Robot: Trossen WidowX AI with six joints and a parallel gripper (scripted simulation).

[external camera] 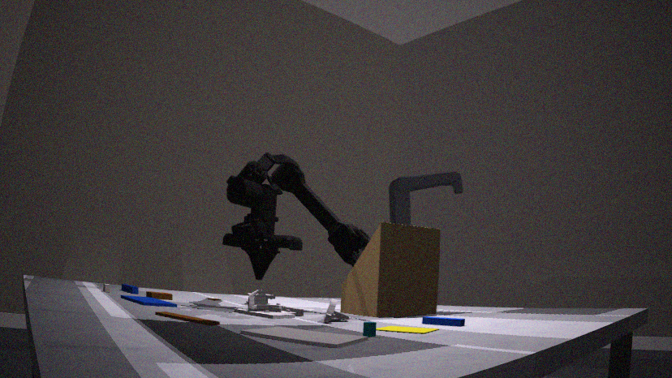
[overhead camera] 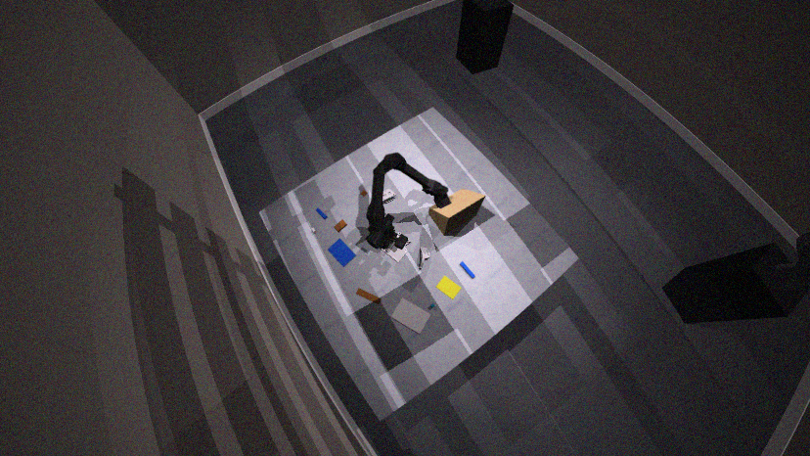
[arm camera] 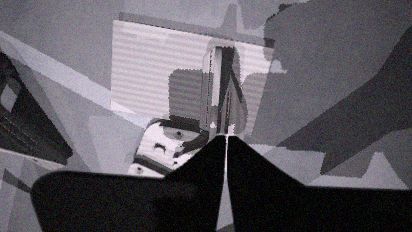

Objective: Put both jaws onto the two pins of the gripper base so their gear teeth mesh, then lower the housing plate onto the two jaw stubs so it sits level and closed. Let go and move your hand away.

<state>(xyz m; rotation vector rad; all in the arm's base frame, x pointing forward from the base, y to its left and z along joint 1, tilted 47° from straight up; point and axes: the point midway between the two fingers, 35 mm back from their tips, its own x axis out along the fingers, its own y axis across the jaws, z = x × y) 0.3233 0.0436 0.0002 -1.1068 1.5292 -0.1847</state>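
My gripper (external camera: 259, 277) (arm camera: 226, 144) is shut and empty, pointing down a little above the light gripper base (external camera: 277, 315) (arm camera: 140, 65). A narrow light part (arm camera: 215, 75) stands up from the base, just ahead of the fingertips in the wrist view; it looks like a jaw. A white part with holes (arm camera: 160, 140) lies beside the left finger, partly hidden by it. Another pale part (overhead camera: 422, 257) (external camera: 333, 313) lies apart from the base. A further white part (overhead camera: 387, 196) lies behind the arm. Pins and gear meshing cannot be made out, and I cannot tell which part is the housing plate.
A tan wedge block (overhead camera: 468, 203) (external camera: 409, 272) stands beside the arm's mount. Around the work lie a blue plate (overhead camera: 340, 252) (external camera: 148, 300), a brown bar (overhead camera: 368, 295) (external camera: 187, 318), a pale slab (overhead camera: 411, 315) (external camera: 305, 336), a yellow sheet (overhead camera: 448, 287) (external camera: 407, 329) and a blue bar (overhead camera: 467, 269) (external camera: 443, 321).
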